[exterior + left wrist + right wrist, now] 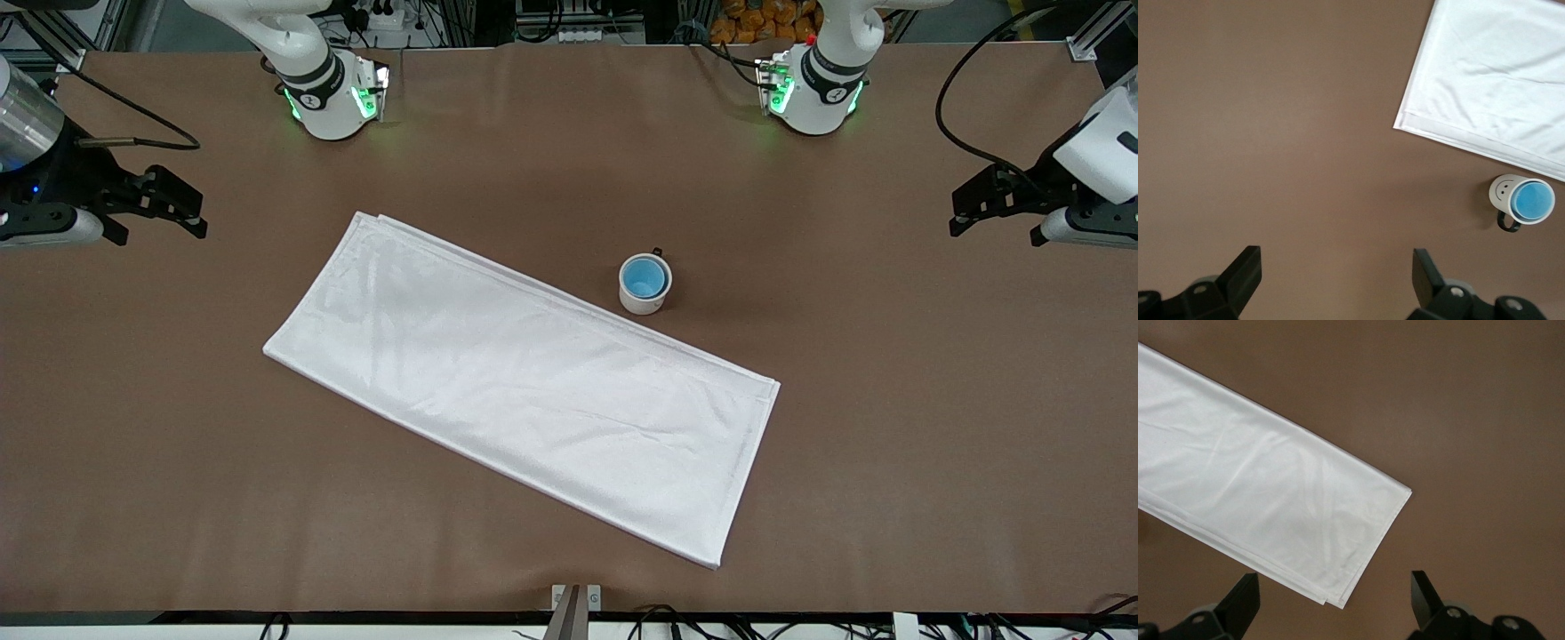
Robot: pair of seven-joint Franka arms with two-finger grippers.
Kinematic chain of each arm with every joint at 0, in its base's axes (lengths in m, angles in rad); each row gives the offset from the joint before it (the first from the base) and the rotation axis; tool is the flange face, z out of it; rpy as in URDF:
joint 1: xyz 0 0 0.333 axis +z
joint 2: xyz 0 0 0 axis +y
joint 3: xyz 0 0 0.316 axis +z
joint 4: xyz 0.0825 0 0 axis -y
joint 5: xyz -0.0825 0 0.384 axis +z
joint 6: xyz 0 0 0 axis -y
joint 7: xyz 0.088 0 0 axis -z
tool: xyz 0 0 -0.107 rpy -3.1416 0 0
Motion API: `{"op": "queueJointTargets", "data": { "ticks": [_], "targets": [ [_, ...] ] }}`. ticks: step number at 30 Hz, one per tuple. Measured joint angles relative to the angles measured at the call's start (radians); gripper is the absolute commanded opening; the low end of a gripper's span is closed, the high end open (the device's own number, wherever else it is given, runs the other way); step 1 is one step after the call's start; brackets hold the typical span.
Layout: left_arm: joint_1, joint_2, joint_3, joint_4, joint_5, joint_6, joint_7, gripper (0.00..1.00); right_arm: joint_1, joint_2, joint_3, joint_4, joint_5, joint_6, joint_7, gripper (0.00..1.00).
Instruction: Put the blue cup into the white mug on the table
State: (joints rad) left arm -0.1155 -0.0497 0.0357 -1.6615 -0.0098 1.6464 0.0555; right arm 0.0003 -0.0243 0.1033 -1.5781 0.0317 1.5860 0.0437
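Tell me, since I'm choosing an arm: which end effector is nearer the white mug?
Left end effector, at its end of the table, is nearer the white mug; the right end effector waits past the cloth.

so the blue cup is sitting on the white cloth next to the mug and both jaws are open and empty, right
Not quite. The blue cup is not on the white cloth; it sits inside the white mug, which stands on the table beside the cloth, as the front view shows. The rest holds: left gripper and right gripper have jaws open and empty.
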Motion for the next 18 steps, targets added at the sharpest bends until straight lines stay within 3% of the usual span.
{"op": "queueJointTargets", "data": {
  "ticks": [18],
  "targets": [
    [0.001,0.007,0.0,0.006,0.017,0.0,-0.004,1.0,0.0,0.0,0.0,-0.002,0.0,0.0,0.0,1.0]
  ]
}}
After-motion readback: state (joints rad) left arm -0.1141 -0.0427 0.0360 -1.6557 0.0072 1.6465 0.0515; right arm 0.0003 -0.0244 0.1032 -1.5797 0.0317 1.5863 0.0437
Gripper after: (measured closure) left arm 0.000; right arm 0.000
